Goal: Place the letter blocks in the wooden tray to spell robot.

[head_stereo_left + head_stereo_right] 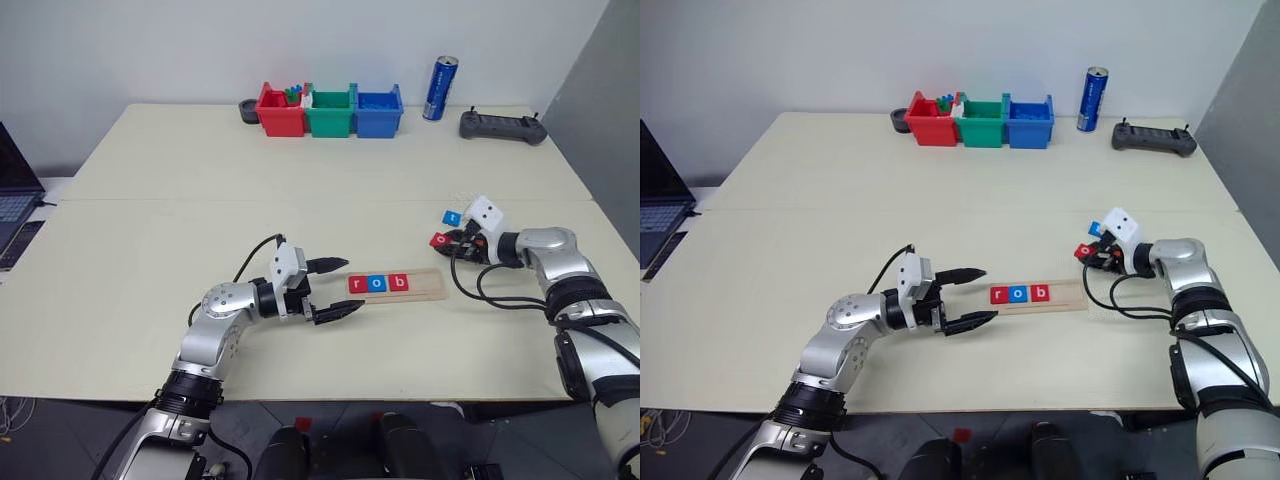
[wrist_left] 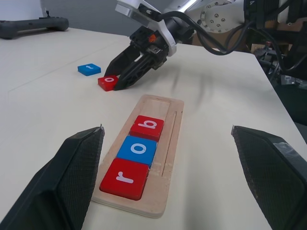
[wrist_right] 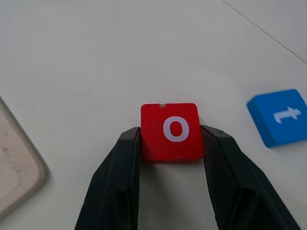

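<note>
1. On the pale table (image 1: 150,200), toward the left, the left gripper (image 1: 338,289) is held spread wide and empty, just beside the wooden tray (image 1: 425,287).
2. In the tray, three letter blocks (image 1: 378,284) are seated, spelling "rob".
3. Further right, the red "o" block (image 3: 171,131) is judged light, stiff and smooth-faced; its opposite side edges are best taken.
4. There the right gripper (image 3: 170,143) is closed against those edges, with the blue "t" block (image 3: 280,116) left lying just beside.

Cream table (image 1: 200,200): wooden tray (image 1: 425,290), bins (image 1: 330,112)
</note>
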Available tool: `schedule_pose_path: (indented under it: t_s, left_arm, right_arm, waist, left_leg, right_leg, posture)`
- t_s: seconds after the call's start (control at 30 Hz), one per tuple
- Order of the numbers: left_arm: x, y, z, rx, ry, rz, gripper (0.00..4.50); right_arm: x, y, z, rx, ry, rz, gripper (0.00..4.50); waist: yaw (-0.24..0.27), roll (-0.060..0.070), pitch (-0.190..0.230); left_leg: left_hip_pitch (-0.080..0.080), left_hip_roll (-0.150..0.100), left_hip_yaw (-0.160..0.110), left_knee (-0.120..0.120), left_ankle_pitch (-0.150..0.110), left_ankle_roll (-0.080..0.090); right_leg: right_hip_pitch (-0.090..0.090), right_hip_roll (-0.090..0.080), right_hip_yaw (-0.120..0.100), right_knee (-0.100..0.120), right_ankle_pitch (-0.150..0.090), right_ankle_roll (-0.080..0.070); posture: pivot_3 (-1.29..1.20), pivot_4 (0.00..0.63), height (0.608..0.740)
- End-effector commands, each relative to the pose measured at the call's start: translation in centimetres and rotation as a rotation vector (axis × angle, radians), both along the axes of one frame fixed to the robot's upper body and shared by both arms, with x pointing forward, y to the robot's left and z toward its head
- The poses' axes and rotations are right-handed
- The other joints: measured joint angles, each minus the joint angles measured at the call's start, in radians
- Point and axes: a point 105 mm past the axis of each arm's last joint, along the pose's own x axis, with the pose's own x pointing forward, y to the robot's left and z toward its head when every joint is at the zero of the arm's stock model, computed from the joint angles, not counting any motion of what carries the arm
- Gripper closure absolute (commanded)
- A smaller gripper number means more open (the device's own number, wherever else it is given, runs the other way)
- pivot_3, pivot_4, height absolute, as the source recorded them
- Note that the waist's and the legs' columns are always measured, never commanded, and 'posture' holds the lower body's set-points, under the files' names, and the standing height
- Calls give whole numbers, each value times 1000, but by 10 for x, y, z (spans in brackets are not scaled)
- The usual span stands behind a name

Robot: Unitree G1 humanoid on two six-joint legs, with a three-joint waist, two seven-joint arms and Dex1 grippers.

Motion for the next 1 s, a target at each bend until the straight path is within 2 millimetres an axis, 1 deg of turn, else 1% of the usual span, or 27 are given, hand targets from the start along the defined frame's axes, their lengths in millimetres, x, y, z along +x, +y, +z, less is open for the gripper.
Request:
schedule_pose_path:
  t_s: [0.03,0.1,0.13,0.23,0.3,0.33,0.43,0.5,0.6,0.77,0.83,0.87,0.9,0.97,1.0]
  left_arm:
    - [-6,-3,9,-23,-34,-18,0]
    - [-7,-3,7,-25,-25,-15,0]
    - [-8,-4,5,-28,-20,-14,0]
    - [-12,-7,3,-35,-9,-23,0]
    - [-12,-8,1,-35,-4,-30,0]
    - [-12,-8,1,-34,-3,-32,0]
    - [-12,-8,1,-29,1,-41,0]
    - [-11,-8,0,-24,4,-50,0]
    - [-10,-9,1,-22,4,-59,0]
    - [-10,-11,1,-27,2,-65,0]
    - [-10,-11,1,-27,2,-68,0]
    - [-10,-11,0,-27,2,-69,0]
    - [-11,-11,0,-27,2,-69,0]
    - [-11,-11,0,-27,2,-68,0]
    - [-11,-10,0,-27,2,-68,0]
  right_arm:
    - [-9,-23,34,58,-72,-109,3038]
    - [-23,-33,43,102,-93,-240,3038]
    - [-33,-35,46,122,-101,-290,3038]
    - [-65,-37,46,197,-117,-506,3038]
    - [-88,-33,38,202,-140,-645,3038]
    - [-99,-27,33,221,-127,-690,3038]
    - [-123,-3,19,236,-85,-736,3038]
    - [-133,5,12,234,-63,-779,3038]
    - [-140,3,6,227,-37,-860,3038]
    - [-149,11,-8,207,31,-849,3038]
    - [-155,17,-18,200,88,-822,2321]
    - [-157,19,-21,201,108,-813,2077]
    - [-159,21,-24,202,126,-806,1742]
    - [-160,22,-25,201,138,-800,1077]
    - [-160,22,-25,199,138,-797,669]
  waist:
    - [5,0,0]
    - [7,0,0]
    - [10,1,0]
    - [12,1,-1]
    - [10,2,-1]
    - [9,2,-1]
    - [7,4,-2]
    - [7,4,-2]
    - [8,4,-2]
    - [8,4,-2]
    - [6,4,-2]
    - [6,4,-2]
    - [6,4,-3]
    - [5,4,-3]
    - [5,4,-3]
  left_leg:
    - [0,0,0,0,0,0]
    - [-1,0,-1,0,0,0]
    - [-1,0,-1,-1,0,0]
    - [-1,0,-2,-1,0,0]
    - [-1,1,-2,-1,0,0]
    - [0,1,-1,0,0,0]
    - [0,1,-1,0,0,0]
    - [0,1,-1,0,0,0]
    - [0,1,0,0,0,0]
    - [0,1,-1,-1,0,0]
    - [0,1,0,-1,0,0]
    - [0,1,-1,-1,0,0]
    - [0,1,-1,-1,0,0]
    - [0,1,-1,-1,0,0]
    - [0,1,-1,-1,0,0]
  right_leg:
    - [0,0,0,0,0,0]
    - [0,0,0,0,0,0]
    - [-1,0,-1,0,0,0]
    - [-1,0,-1,0,0,0]
    - [-1,1,0,1,0,0]
    - [-1,2,0,2,0,0]
    - [-1,2,0,2,-1,0]
    - [-1,1,0,2,-1,0]
    - [-1,1,0,1,-1,0]
    - [-1,2,0,0,-1,0]
    - [-1,2,0,0,-1,0]
    - [-1,1,0,0,-1,0]
    - [-1,2,0,0,-1,0]
    - [0,2,0,0,-1,0]
    - [0,2,0,0,-1,0]
  posture:
    - [0,150,740]
    - [0,150,740]
    - [0,150,740]
    - [0,150,740]
    - [0,150,740]
    - [0,150,740]
    - [0,150,740]
    - [0,150,740]
    - [0,150,740]
    - [0,150,740]
    - [0,150,740]
    - [0,150,740]
    - [0,150,740]
    - [0,150,740]
    - [0,150,740]
